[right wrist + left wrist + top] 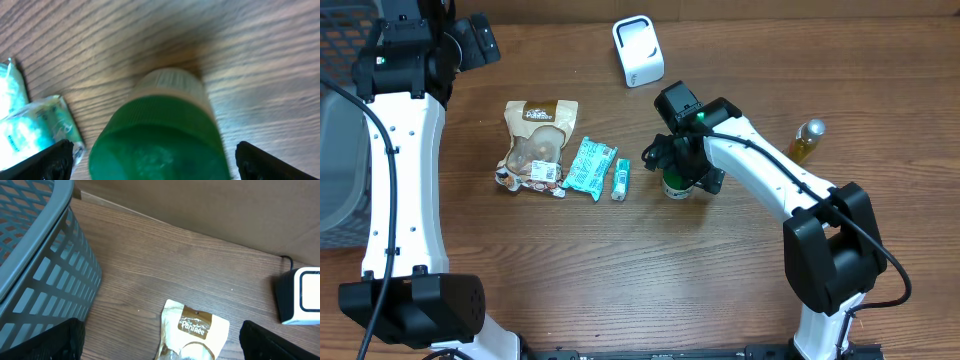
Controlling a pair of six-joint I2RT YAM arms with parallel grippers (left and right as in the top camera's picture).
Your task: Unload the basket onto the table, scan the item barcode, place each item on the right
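The green bottle (155, 145) sits right between the right gripper's (680, 170) fingers (55, 160). They are spread wide, with a thin strip of worktop (280, 60) showing on each side, so they straddle the bottle without pinching it. In the right wrist view the bottle's long axis runs away from the lens. Its green body is closest and its pale ribbed end is farther off, against the wood. I cannot tell whether it stands or leans. No barcode shows on the part in view.

Just beside the bottle, on the left arm's side, lie a small tube (620, 180) and a teal packet (590, 165). A brown snack pouch (538, 140) lies beyond them. On the other side, well apart, stands an amber bottle (807, 140).

Farther back on the worktop is the white scanner (638, 50). It lies away from the arm bases and slightly toward the left arm's side of the bottle. As I judge it, the coming move turns on that line. The right arm is much the nearer and only has to close across the bottle's width. It would then carry the bottle back toward the scanner and turn the label to face it.

Farthest off, the left gripper (485, 45) hangs near the grey basket (45, 270). Its fingers (50, 340) are spread and hold nothing.
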